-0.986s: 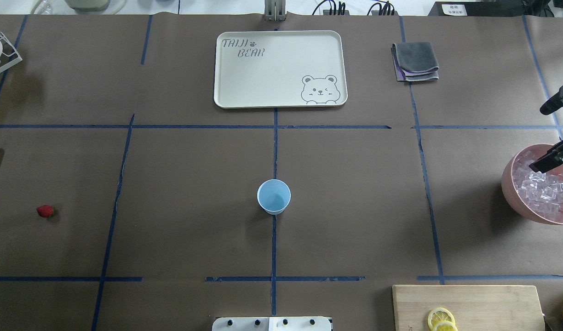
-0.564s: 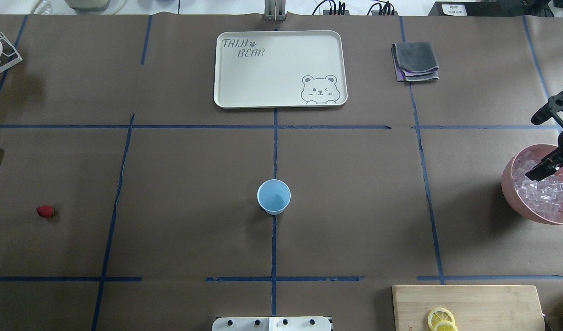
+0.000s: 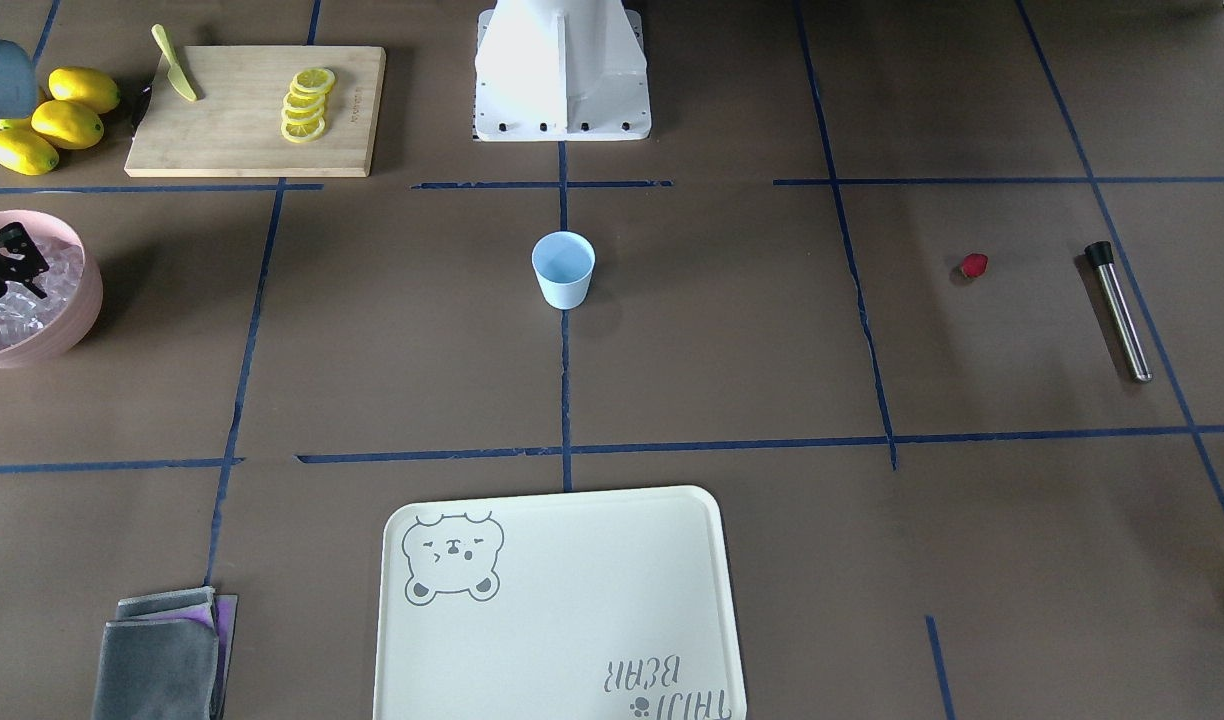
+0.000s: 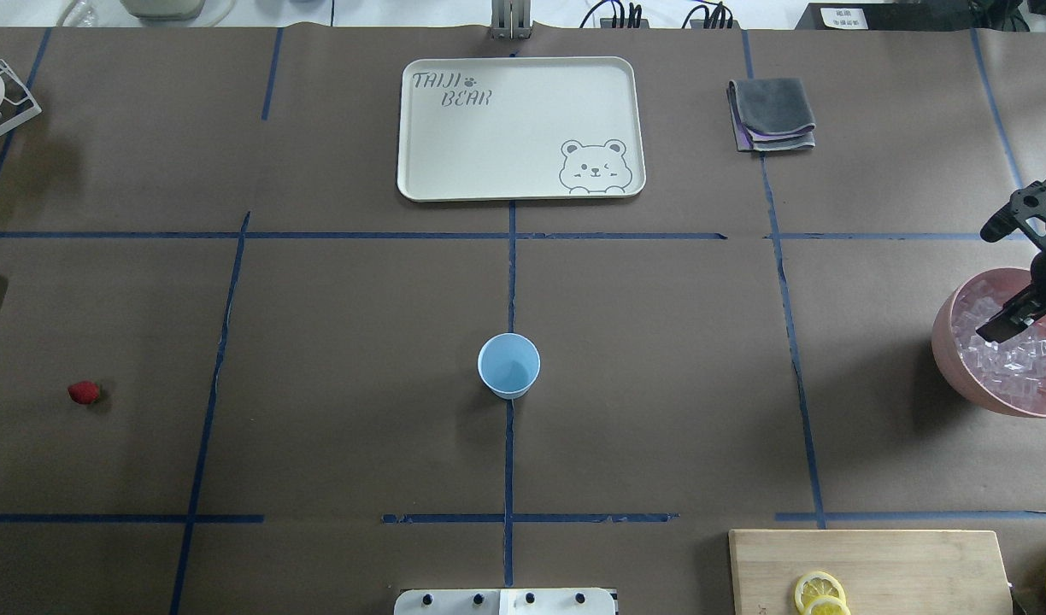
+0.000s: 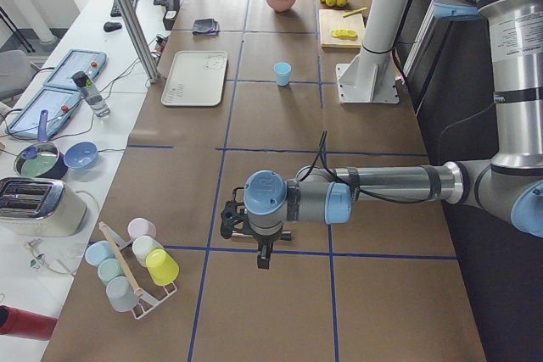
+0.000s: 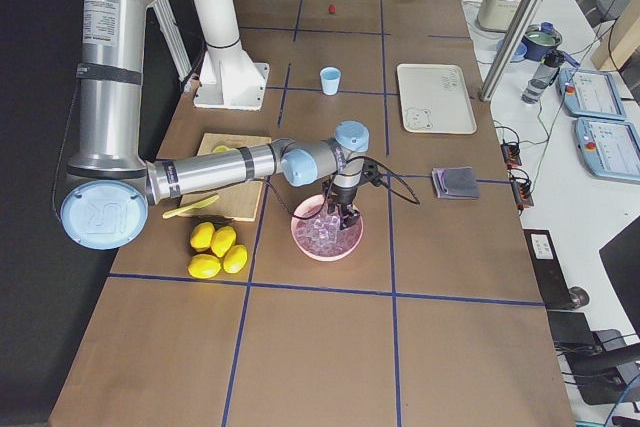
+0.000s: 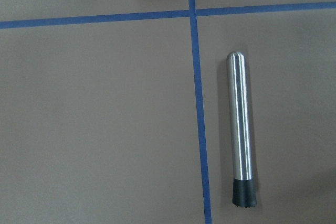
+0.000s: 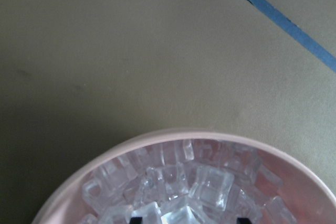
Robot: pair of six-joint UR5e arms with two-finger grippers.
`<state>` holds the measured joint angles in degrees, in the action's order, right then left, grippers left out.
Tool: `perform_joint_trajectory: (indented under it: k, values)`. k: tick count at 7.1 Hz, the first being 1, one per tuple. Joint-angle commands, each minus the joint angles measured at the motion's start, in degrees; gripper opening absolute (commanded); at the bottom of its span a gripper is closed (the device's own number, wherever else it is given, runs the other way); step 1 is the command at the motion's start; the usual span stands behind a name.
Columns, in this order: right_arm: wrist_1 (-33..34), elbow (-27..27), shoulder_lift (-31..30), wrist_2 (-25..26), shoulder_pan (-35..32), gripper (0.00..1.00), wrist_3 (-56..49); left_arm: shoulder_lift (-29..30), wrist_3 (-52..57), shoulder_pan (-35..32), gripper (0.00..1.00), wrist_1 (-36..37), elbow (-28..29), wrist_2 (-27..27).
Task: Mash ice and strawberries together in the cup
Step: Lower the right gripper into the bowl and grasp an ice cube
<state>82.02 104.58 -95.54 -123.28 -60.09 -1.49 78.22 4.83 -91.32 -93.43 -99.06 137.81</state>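
Right hand (image 4: 1006,317) hangs wide open, gripping nothing, over ice (image 4: 1014,363) in the pink bowl (image 4: 949,366), well right of the cup (image 4: 508,366); left hand (image 5: 261,257): fully open.

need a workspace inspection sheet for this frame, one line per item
Surface: brown paper-covered table, blue tape grid, no spills seen.
Job's things: cup upright at centre, empty; strawberry on the table, robot's left side; ice in pink bowl, right side; steel muddler lying flat, farther left.
Clutter: tray, folded cloth, cutting board with lemon slices and knife, whole lemons beside it.
End effectors: right end effector over the ice, jaws wide apart, empty; left end effector above the muddler, fully open.
Cables: wrist cable loops off the left arm; plugs at the far edge.
Surroundings: cup rack on the table, side bench with toaster.
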Motion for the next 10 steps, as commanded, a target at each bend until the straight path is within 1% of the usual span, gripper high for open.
perform_joint_trajectory:
  k: [1, 4, 9, 10]
  values:
    - [0.1, -0.3, -0.2, 0.0, 0.2, 0.66, 0.0, 0.0, 0.0, 0.0, 1.00, 0.0, 0.0, 0.0]
    - [0.2, -0.2, -0.4, -0.9, 0.1, 0.64, 0.1, 0.0, 0.0, 0.0, 1.00, 0.0, -0.1, 0.0]
    - [0.1, 0.4, -1.2, -0.9, 0.1, 0.61, 0.1, 0.0, 0.0, 0.0, 1.00, 0.0, -0.2, 0.1]
    - [0.1, 0.3, -1.1, -0.9, 0.1, 0.54, 0.1, 0.0, 0.0, 0.0, 1.00, 0.0, -0.2, 0.0]
